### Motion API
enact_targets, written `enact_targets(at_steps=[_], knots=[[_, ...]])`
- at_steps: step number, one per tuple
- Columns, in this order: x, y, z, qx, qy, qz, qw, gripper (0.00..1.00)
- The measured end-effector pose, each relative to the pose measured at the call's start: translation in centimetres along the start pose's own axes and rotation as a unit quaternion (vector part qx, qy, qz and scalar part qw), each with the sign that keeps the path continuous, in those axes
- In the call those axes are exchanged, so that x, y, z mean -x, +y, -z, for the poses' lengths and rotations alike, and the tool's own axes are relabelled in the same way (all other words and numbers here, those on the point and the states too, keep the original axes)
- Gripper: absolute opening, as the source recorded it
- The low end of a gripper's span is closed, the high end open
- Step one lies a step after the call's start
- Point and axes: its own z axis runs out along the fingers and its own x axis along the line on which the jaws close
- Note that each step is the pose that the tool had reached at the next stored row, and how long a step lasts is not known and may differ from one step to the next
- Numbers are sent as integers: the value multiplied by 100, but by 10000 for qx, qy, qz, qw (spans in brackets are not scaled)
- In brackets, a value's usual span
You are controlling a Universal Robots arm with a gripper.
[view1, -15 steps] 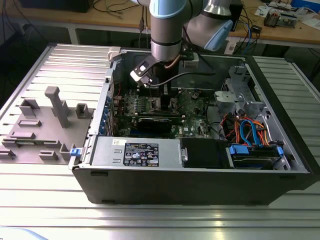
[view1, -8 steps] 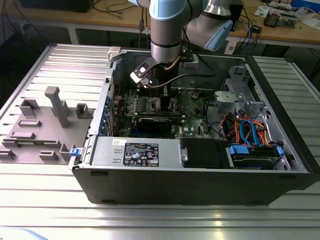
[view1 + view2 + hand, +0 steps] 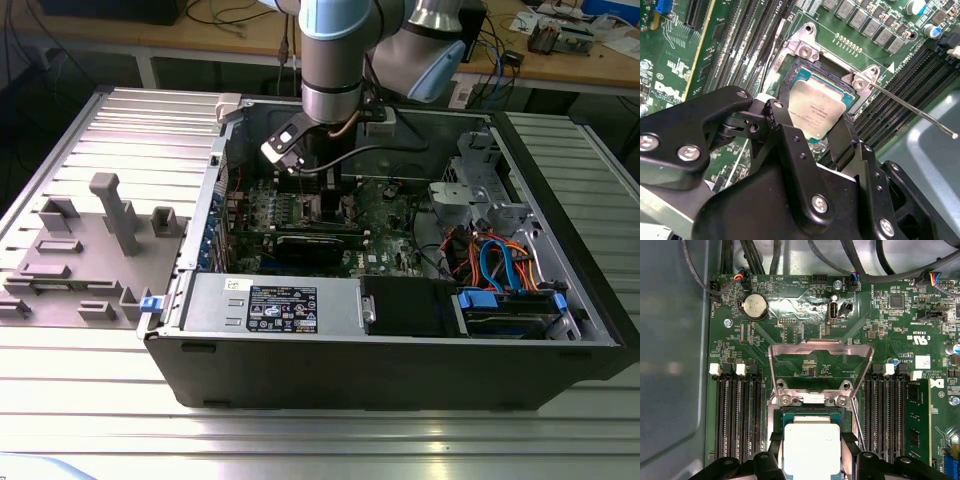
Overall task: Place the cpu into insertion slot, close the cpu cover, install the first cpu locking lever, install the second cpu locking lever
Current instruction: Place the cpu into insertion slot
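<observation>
The cpu (image 3: 811,447), a pale silvery square chip with a teal rim, lies level over the insertion slot (image 3: 790,416). My gripper (image 3: 811,460) reaches down into the open computer case (image 3: 400,370), its black fingers (image 3: 784,131) pressed against two opposite edges of the cpu (image 3: 816,111). The cpu cover (image 3: 820,345), a silver frame with a central window, stands swung open behind the slot. One thin locking lever (image 3: 912,111) sticks up free beside the socket. In the exterior view the gripper (image 3: 320,190) hangs over the green motherboard (image 3: 395,215).
Black memory slots (image 3: 737,415) flank the socket on both sides, and a fitted memory card (image 3: 918,420) stands beside one bank. Black cables (image 3: 865,265) cross the board's far edge. Drive bays with orange and blue cables (image 3: 495,265) fill the exterior view's right. A grey fixture (image 3: 100,240) sits outside the case.
</observation>
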Motion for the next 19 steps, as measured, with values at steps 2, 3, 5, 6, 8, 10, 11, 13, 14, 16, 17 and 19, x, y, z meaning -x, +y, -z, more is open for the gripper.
enact_targets(at_steps=[2, 3, 5, 6, 8, 10, 11, 13, 14, 16, 17, 19], knots=[[0, -1, -10, 0, -1, -25, 10000, 54], [0, -1, -13, -1, -3, -35, 10000, 54], [0, -1, -20, 0, -6, -46, 10000, 54], [0, -2, -24, -1, -12, -47, 10000, 54], [-1, -2, -31, -1, -26, -47, 10000, 54], [0, -3, -45, -1, -37, -46, 10000, 54], [-1, -3, -52, -1, -45, -46, 10000, 54], [-1, -4, -60, -2, -55, -45, 10000, 54], [-1, -4, -62, -3, -56, -45, 10000, 54], [-1, -4, -63, -2, -57, -46, 10000, 54], [-1, -3, -63, -2, -57, -46, 10000, 54], [-1, -2, -61, 0, -55, -46, 10000, 54]])
